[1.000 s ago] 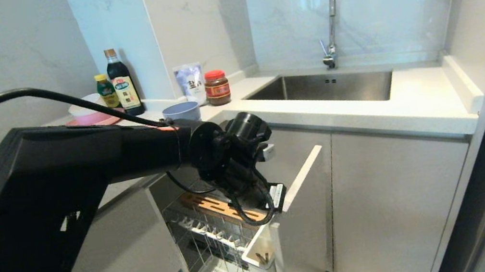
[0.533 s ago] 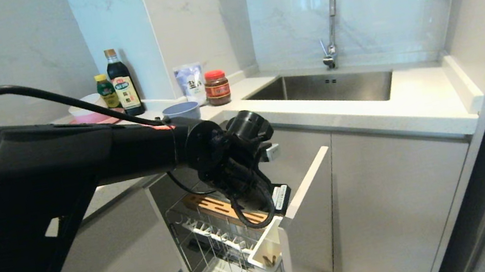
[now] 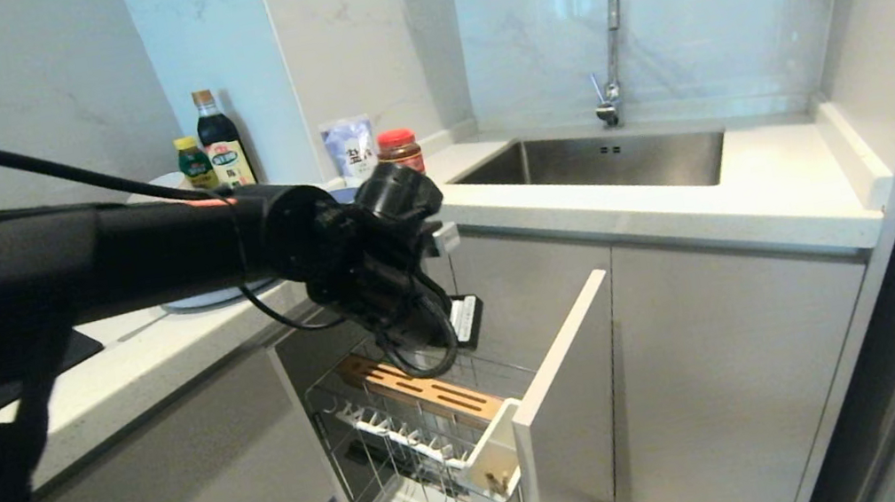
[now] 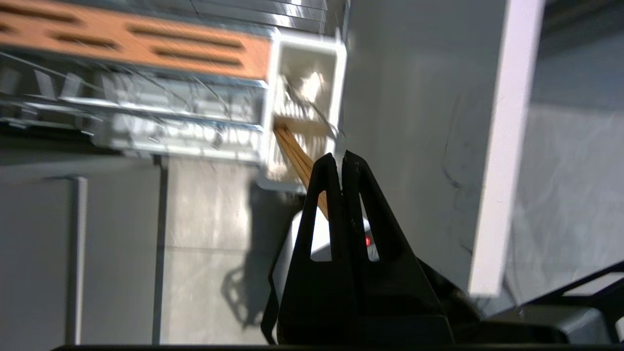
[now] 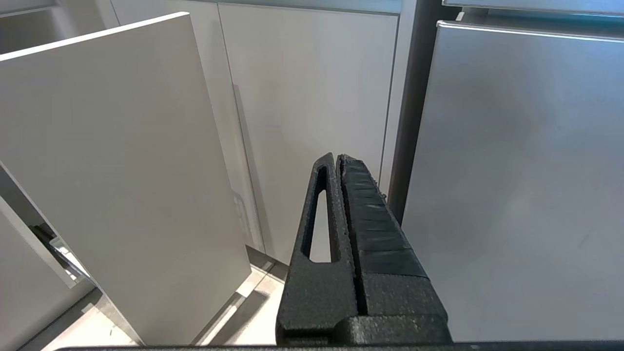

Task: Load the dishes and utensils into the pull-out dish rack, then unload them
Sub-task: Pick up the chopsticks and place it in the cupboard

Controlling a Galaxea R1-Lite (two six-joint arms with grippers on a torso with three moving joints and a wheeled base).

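Chopsticks [image 4: 297, 158], frame centre, look pinched in closed left gripper [image 4: 341, 158]; thin hold may slip while clearing utensil cup [image 4: 304, 97].

White countertop [image 3: 638, 207]: soy-sauce bottles [image 3: 223, 150], salt bag [image 3: 350, 150] and red-lidded jar [image 3: 397, 144] along back edge; light-blue plate [image 3: 212, 298] near front edge.

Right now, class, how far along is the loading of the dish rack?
Done: dish rack pulled out, chopsticks standing in its white cup. In hand: nothing visible; left gripper hangs above the rack, jaws shut; right gripper parked. Left: the light-blue plate sits on the counter; unloading follows.
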